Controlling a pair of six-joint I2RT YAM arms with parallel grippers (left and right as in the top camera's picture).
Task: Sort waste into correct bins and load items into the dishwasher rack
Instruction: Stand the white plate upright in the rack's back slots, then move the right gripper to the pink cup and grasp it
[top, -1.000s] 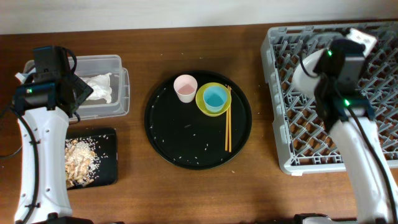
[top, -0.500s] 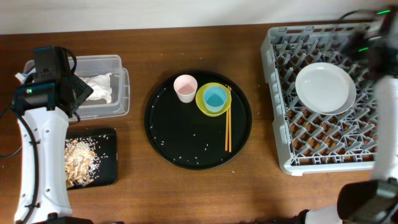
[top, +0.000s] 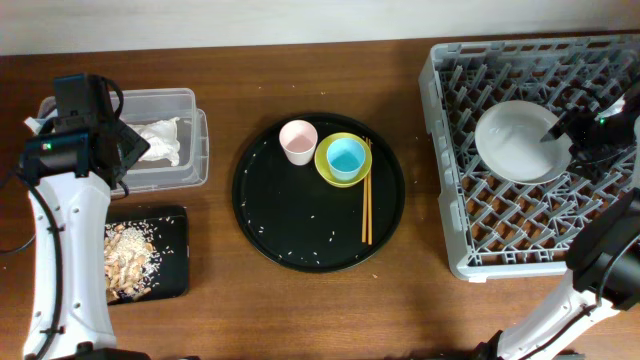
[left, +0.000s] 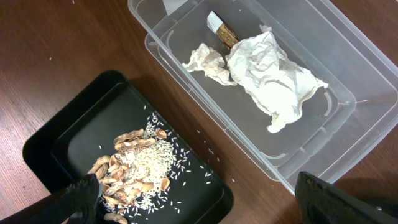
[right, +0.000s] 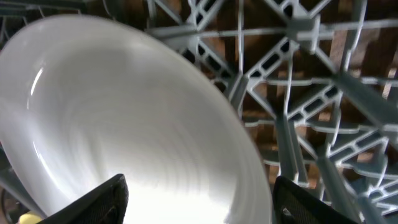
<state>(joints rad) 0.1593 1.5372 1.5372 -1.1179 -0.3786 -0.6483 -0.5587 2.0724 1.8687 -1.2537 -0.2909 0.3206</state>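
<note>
Plate is in the dishwasher rack, well off to the right of the round black tray. It looks to be lying face up on the pegs, though I can't tell if it's properly slotted. The right jaws are spread apart over the plate's right edge. Nothing looks pinched from the wrist cam, so I'd call that one loaded.

Everything left to load is on the round tray. The pink cup is at its far side. The yellow bowl is right beside it with the light-blue cup nested inside. The chopsticks lie along the bowl's right edge, long axis running far-to-near down the tray's right half.

All that lies left of the right jaws. The bowl and chopsticks are on the tray's rack side, so I reckon the right arm takes them. For the chopsticks I'd turn the jaws across that axis.

The bins sit on the counter left of the round tray:
- **Far-left:** the clear tub holds crumpled napkins and a brownish wrapper.
- **Near-left:** the shallow black tray holds the food scraps.

The left jaws hang wide apart and empty above those two.
</note>
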